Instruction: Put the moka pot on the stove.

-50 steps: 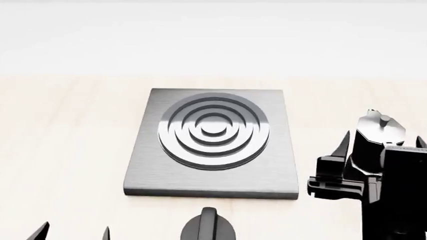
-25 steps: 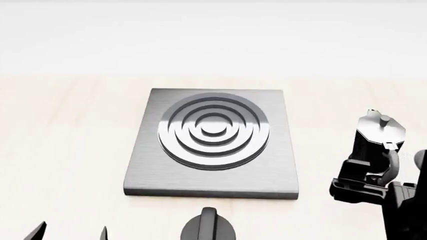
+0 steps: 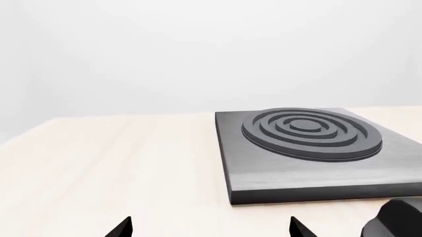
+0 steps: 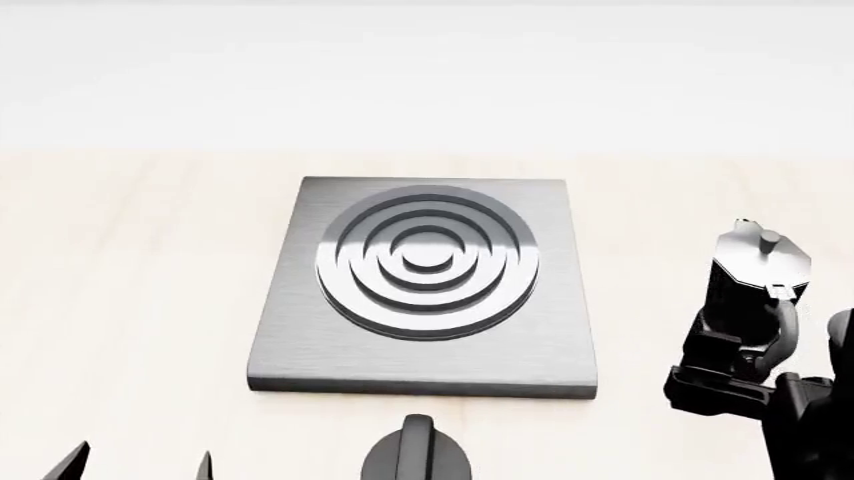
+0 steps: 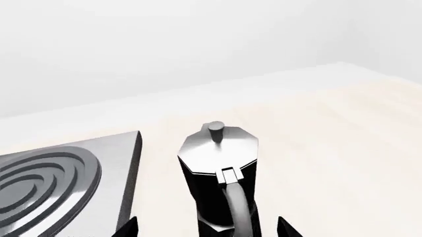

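Note:
The moka pot [image 4: 755,272], glossy black with a silvery lid and knob, stands upright on the pale wooden table just right of the stove [image 4: 561,350]. Its curved handle faces my right gripper [image 4: 731,352]. In the right wrist view the pot [image 5: 218,165] stands between the two fingertips, which are wide apart and clear of its sides; the right gripper [image 5: 207,228] is open. The stove [image 5: 39,182] lies beside the pot with nothing on its ring burner. My left gripper [image 4: 134,468] hangs open over bare table at the near left, with nothing in the left gripper [image 3: 209,229].
A squat black dial knob [image 4: 416,455] sits just in front of the stove's near edge; the same knob [image 3: 399,222] shows beside the stove [image 3: 303,182] in the left wrist view. A white wall runs behind the table.
My right gripper has dropped lower and drawn in on the near side of the moka pot. The pot and stove have not moved. The left gripper has barely moved.

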### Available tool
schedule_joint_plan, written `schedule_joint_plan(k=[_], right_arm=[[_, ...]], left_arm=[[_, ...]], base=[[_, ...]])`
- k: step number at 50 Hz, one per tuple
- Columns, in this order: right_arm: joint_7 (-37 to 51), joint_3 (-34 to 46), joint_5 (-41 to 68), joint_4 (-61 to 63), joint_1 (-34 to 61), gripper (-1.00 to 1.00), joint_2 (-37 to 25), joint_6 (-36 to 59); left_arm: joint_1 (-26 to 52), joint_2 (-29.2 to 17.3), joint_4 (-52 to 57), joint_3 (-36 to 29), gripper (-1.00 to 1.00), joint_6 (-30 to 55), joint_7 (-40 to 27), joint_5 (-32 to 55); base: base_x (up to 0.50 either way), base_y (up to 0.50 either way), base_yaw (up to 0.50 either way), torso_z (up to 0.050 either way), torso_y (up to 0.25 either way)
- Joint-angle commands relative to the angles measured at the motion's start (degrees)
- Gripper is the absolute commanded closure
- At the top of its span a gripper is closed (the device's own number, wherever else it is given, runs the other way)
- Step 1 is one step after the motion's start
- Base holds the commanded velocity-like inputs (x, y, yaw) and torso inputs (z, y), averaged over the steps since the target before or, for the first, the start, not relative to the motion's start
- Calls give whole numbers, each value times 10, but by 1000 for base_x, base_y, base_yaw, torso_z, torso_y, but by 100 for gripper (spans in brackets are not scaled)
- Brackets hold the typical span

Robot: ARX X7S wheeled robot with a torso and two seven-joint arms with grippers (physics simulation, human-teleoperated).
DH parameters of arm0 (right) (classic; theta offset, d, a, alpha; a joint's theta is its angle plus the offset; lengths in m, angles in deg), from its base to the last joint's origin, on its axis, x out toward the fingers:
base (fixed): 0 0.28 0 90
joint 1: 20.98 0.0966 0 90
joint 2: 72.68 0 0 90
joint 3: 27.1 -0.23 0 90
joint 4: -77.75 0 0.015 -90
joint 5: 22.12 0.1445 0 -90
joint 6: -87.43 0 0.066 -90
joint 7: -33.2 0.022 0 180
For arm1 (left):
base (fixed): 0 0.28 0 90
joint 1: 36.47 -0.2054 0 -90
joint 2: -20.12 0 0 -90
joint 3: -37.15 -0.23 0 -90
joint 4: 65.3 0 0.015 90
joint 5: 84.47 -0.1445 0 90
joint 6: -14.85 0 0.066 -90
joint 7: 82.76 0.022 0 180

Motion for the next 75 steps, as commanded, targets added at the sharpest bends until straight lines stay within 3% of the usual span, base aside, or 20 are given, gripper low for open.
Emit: schedule_joint_plan(k=[1,75], right_arm=[[-7,-5,-3,-47,12,-100,-6,-18],[-9,25,-21,-222,90,-100,-20,-81]], left_arm=[[-3,-5,14,1,-100,0,-3,3],[9,-24,3,-15,-100,-2,-25,21]], base=[[0,0,0,0,0],[0,0,0,0,0]])
